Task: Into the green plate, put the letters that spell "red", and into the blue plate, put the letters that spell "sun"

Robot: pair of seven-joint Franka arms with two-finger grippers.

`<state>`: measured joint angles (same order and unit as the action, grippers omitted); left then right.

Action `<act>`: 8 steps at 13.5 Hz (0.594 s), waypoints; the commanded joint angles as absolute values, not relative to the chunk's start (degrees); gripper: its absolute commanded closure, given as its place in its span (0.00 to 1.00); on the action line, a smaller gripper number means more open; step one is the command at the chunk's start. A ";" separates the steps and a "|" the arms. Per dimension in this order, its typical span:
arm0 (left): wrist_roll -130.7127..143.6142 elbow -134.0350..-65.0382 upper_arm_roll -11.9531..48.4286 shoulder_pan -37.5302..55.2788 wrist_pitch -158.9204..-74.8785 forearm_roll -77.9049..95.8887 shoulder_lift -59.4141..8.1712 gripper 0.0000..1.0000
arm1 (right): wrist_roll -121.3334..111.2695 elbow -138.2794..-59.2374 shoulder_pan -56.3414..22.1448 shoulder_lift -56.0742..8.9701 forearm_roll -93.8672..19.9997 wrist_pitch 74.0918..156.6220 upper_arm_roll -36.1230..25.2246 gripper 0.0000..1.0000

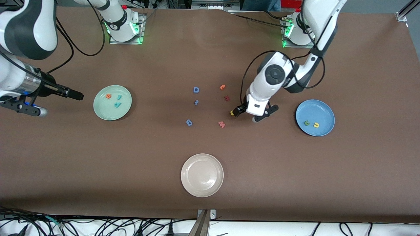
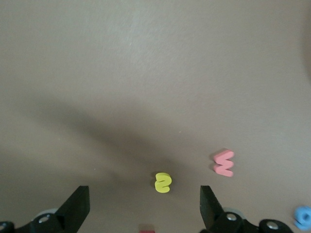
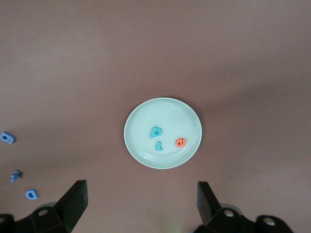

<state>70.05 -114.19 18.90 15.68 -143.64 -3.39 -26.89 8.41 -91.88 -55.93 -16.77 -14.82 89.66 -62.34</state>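
Note:
The green plate (image 1: 105, 110) holds the orange "e" (image 1: 108, 96), the small teal "r" (image 1: 119, 96) and the teal "d" (image 1: 117, 104); the right wrist view shows them as well in the plate (image 3: 170, 109). In the blue plate (image 1: 315, 109) lie the green "n" (image 1: 307, 123) and the yellow "u" (image 1: 316, 125). A yellow "s" (image 1: 232, 113) lies on the table. Just above it hangs my left gripper (image 1: 246, 114), open, with the "s" (image 2: 163, 182) ahead of its fingers (image 2: 77, 206). My right gripper (image 1: 59, 103) is open and empty over the table beside the green plate.
A white plate (image 1: 202, 175) sits near the front camera. Loose letters lie mid-table: a blue "D" (image 1: 196, 89), two smaller blue ones (image 1: 196, 102) (image 1: 189, 122), an orange one (image 1: 222, 87), a dark red one (image 1: 226, 98) and a pink "w" (image 1: 221, 124) beside the "s".

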 commanded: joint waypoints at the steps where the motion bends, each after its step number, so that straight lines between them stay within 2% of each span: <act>1: 82.57 -112.16 18.63 17.57 -144.76 -14.37 -31.10 0.00 | 7.30 -89.65 -56.16 -17.14 -14.59 87.72 -63.19 0.00; 8: 86.66 -106.44 18.63 19.77 -144.76 -18.28 -37.61 0.00 | 7.12 -89.82 -57.13 -17.05 -14.50 87.63 -62.31 0.00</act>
